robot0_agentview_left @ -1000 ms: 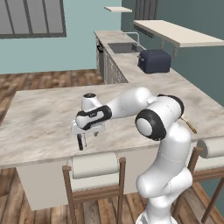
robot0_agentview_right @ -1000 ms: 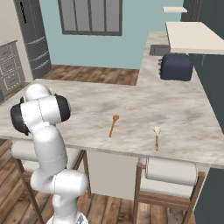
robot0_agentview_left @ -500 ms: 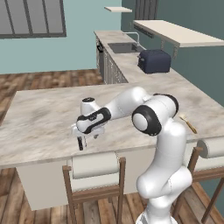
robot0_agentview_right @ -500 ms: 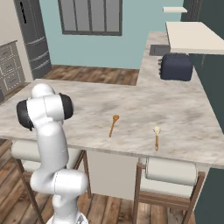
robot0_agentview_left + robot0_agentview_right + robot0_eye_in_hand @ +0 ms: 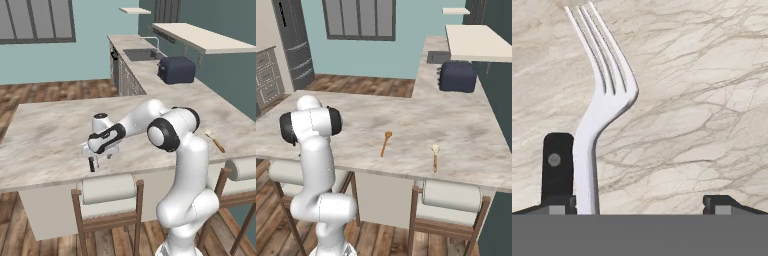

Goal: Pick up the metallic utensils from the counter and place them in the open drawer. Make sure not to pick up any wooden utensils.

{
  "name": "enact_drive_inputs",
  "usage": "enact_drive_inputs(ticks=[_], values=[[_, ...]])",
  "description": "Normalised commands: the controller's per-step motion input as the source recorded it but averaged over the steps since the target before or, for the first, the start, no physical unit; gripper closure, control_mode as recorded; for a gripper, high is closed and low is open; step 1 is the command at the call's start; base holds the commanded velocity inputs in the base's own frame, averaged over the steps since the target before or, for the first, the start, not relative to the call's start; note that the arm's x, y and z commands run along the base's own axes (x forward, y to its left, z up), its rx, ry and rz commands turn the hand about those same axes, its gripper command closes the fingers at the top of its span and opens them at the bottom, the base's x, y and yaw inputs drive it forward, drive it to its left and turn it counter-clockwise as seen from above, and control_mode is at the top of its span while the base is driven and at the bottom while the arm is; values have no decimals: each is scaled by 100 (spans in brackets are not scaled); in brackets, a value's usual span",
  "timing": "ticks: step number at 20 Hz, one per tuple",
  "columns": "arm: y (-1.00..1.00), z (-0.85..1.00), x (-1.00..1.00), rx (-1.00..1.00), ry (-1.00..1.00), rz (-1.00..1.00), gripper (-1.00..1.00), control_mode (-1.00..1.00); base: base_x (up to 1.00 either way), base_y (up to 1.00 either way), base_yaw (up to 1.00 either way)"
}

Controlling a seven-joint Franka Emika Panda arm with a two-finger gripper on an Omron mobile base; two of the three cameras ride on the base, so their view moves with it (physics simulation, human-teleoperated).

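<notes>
- The metallic utensils: one of them, a pale silvery fork [image 5: 602,100], lies flat on the marbled counter [image 5: 702,100] in the hand view, its four tines pointing to the top of that view and its slim handle running down between the finger tips, right beside the left one.
- The gripper [image 5: 637,200] hangs just over the fork with its jaws spread wide; the fork's handle sits inside the gap, close against one dark finger [image 5: 558,165], and nothing is clamped. Whether that finger touches the handle cannot be told.
- From the left base view the gripper [image 5: 92,164] points down at the near edge of the counter [image 5: 45,135], the white arm bent low across the stone.
- The fork is smooth and matt pale, its neck curving gently; the counter is beige-grey stone with fine brown veins.
- Further along the counter [image 5: 456,130], well apart from the arm, lie two small orange-brown wooden spoons: one [image 5: 386,143] near the middle, the other [image 5: 435,156] near the front edge with a paler bowl.
- A dark blue toaster [image 5: 457,76] stands on the far wall counter.
- Two pale cushioned stools [image 5: 107,189] are tucked under the island's near edge.
- No writing or labels can be read anywhere.
</notes>
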Motion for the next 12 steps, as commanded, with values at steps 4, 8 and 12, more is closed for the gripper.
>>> enact_drive_inputs(ticks=[4, 8, 12], values=[[0, -10, 9, -2, 0, 0, -100, -100, 0, 0, 0], [0, -3, 9, -3, 0, 0, -100, -100, 0, 0, 0], [0, 0, 4, -3, 0, 0, -100, -100, 0, 0, 0]])
